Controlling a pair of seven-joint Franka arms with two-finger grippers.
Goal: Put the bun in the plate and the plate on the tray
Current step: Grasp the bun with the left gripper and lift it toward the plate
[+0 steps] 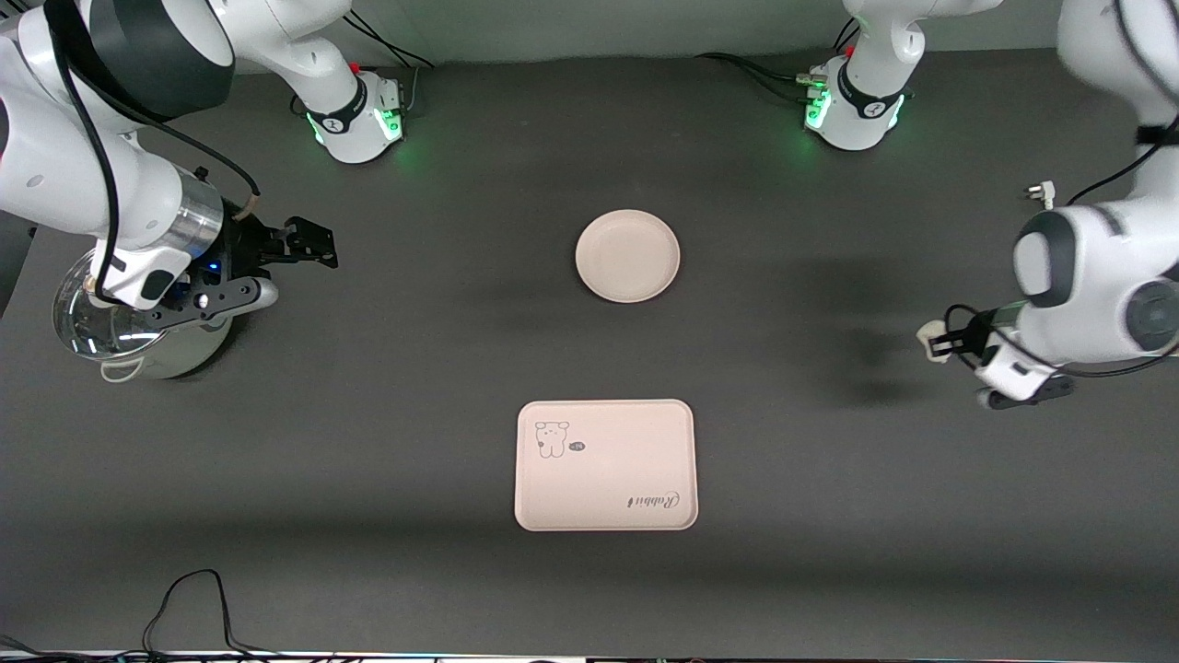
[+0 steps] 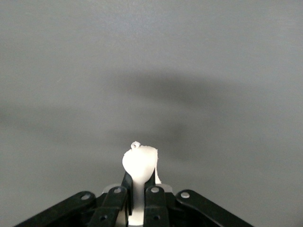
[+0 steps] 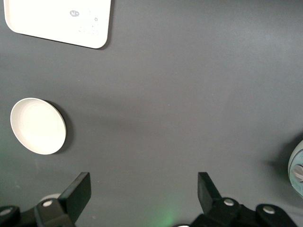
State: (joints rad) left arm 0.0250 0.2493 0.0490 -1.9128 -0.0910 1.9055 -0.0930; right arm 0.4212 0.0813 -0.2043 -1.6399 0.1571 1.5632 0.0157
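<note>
While the left gripper [image 1: 938, 343] hangs in the air over the bare table [image 1: 829, 479] at the left arm's end, its two fingers [image 2: 154, 201] are pressed together on the bun [image 2: 139, 163], which sticks out from between them as a small pale lump. The bun is lifted off the table and touches nothing else.

The plate [image 1: 627, 255] lies flat near the middle of the table, with nothing in it. The tray [image 1: 605, 465] lies nearer to the front camera than the plate, well apart from it, and carries nothing. Its small animal drawing and its script face up.

The right gripper [image 1: 299, 241] waits at the right arm's end of the table with its fingers [image 3: 78, 191] spread wide and holding nothing. Below the right arm stands a pot with a glass lid [image 1: 110, 336].
</note>
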